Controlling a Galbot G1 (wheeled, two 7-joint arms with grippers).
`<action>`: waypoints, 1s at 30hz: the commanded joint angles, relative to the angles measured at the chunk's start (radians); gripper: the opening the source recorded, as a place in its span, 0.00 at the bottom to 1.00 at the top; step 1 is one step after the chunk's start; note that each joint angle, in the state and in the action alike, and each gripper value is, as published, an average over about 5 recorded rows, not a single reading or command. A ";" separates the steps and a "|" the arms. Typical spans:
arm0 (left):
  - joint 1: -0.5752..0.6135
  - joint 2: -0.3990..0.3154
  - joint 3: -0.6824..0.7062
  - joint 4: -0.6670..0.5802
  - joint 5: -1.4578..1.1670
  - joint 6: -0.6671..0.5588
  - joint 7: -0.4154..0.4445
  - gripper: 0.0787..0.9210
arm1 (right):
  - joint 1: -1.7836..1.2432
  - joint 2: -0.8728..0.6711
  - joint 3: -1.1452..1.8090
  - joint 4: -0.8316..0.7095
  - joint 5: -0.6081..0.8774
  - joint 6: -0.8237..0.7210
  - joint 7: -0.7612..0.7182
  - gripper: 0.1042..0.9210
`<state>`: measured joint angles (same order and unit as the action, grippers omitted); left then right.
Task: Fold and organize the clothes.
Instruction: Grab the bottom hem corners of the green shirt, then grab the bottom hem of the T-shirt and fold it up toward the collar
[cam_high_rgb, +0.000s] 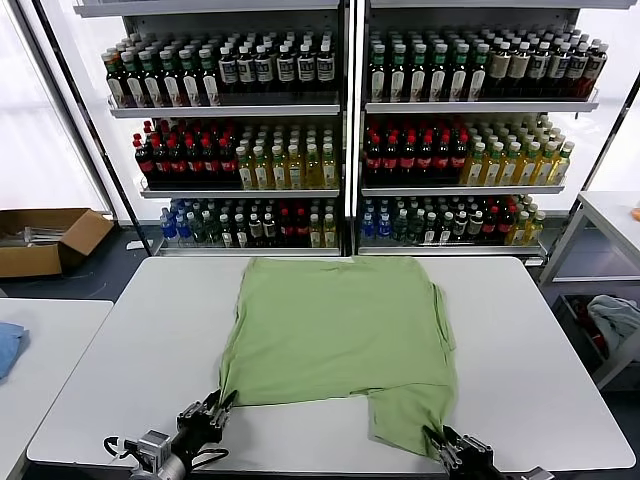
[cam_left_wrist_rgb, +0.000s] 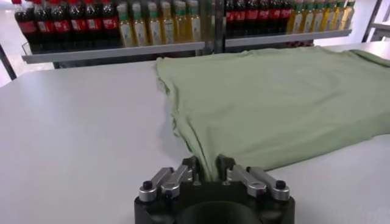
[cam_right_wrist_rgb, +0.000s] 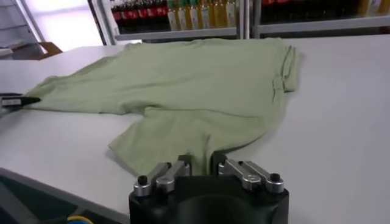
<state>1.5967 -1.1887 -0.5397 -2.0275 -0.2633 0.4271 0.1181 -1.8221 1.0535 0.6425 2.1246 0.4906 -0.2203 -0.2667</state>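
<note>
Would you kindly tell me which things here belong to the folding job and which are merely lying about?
Job:
- green shirt
- left gripper, closing on its near corner
- right gripper, closing on its near hem

Lying about:
- cardboard box
- blue cloth
- bottle shelves

Soft matt cloth shirt (cam_high_rgb: 335, 330) on smooth table (cam_high_rgb: 540, 370).

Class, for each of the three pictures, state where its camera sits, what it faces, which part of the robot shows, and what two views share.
Head view: high on the robot, facing forward and down at the table, the green shirt and drink shelves; both pincers show at the near edge.
Left wrist view: low behind the left pincer, closing on the shirt's near corner.
Right wrist view: low behind the right pincer, closing on the shirt's hem.
Shared: both wrist views show the shirt and shelves.
</note>
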 joint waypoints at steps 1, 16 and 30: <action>0.002 0.002 0.006 -0.010 0.005 0.006 -0.007 0.11 | -0.040 0.007 0.014 0.018 0.023 0.070 -0.037 0.01; 0.173 -0.016 -0.054 -0.208 0.012 0.010 -0.019 0.01 | -0.349 0.031 0.187 0.147 0.107 0.152 -0.107 0.00; 0.309 0.018 -0.096 -0.341 0.012 0.028 -0.018 0.01 | -0.130 0.040 0.159 0.113 0.227 0.144 -0.066 0.00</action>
<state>1.8467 -1.1760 -0.6173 -2.2992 -0.2542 0.4521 0.0983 -2.0791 1.0886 0.7907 2.2665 0.6531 -0.0826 -0.3460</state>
